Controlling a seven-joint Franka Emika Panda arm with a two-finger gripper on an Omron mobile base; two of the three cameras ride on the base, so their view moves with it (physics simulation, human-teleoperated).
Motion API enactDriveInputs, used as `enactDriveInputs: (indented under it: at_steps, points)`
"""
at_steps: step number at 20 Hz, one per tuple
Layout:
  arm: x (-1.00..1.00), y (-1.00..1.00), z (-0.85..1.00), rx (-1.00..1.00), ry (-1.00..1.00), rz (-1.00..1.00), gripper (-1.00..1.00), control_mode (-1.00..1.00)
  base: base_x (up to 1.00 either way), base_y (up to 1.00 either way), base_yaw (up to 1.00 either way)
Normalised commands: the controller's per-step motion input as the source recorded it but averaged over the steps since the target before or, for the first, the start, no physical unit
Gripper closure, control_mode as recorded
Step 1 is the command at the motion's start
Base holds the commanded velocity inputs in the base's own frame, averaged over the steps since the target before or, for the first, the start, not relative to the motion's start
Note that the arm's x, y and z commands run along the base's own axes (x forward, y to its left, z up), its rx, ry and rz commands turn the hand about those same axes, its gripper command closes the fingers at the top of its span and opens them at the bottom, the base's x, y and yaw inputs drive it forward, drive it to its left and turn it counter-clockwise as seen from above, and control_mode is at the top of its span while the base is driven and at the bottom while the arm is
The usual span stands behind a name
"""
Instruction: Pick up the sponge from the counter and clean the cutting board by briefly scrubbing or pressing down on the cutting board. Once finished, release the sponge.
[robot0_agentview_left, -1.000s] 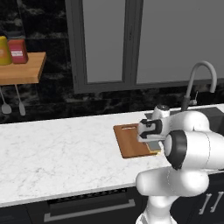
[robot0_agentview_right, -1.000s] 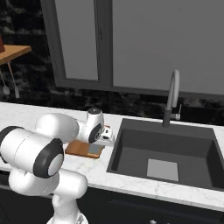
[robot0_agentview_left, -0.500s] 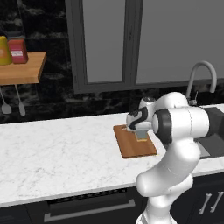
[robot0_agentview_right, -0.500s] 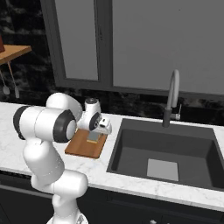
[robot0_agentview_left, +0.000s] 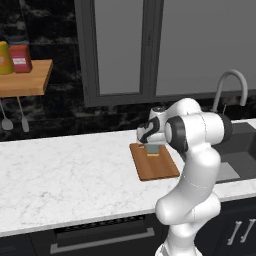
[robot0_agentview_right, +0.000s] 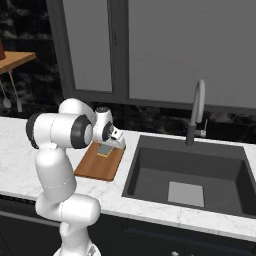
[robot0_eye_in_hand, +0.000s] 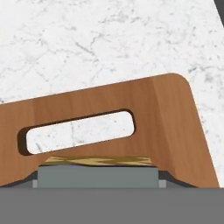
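A: Item one, gripper (robot0_agentview_left: 153, 148); position?
B: Low over the far end of the cutting board (robot0_agentview_left: 156, 167), pointing down; fingers clamped on the sponge (robot0_agentview_left: 153, 150), one at each side of it in the hand view.

A: Item two, sponge; relation to gripper and board?
B: Directly under the hand, between the fingertips; dark grey layer uppermost, yellow-orange base toward the wood; it sits at the board's surface near the handle slot (robot0_eye_in_hand: 76, 131), though contact with the wood cannot be told for certain.

A: Item three, board?
B: Reddish-brown, flat on the counter (robot0_agentview_left: 65, 175), just left of the sink (robot0_agentview_right: 187, 175); white marble shows through the slot.

A: Surroundings?
B: Curved faucet (robot0_agentview_right: 196, 112) behind the sink; wooden wall shelf (robot0_agentview_left: 25, 80) well to the left, with a yellow container and a red one on it; two utensils hanging beneath.
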Motion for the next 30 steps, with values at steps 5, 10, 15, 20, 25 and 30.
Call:
enactDriveInputs:
  at_steps: [5,10,15,20,25,30]
  points:
    - [0.00,0.00,-0.34,0.00,0.00,0.00,1.00,-1.00,0.00,0.00,0.00]
    - [0.00,0.00,-0.31,0.00,-0.04,0.00,1.00,-1.00,0.00,0.00,0.00]
    - [0.00,0.00,-0.32,0.00,-0.03,0.00,1.00,-1.00,0.00,0.00,0.00]
    - [-0.20,0.03,-0.33,0.00,-0.01,0.00,1.00,-1.00,0.00,0.00,0.00]
    - [-0.41,0.10,-0.35,-0.03,-0.02,0.00,1.00,-1.00,0.00,0.00,0.00]
    - [-0.62,0.08,-0.36,-0.03,-0.08,0.00,1.00,-1.00,0.00,0.00,0.00]
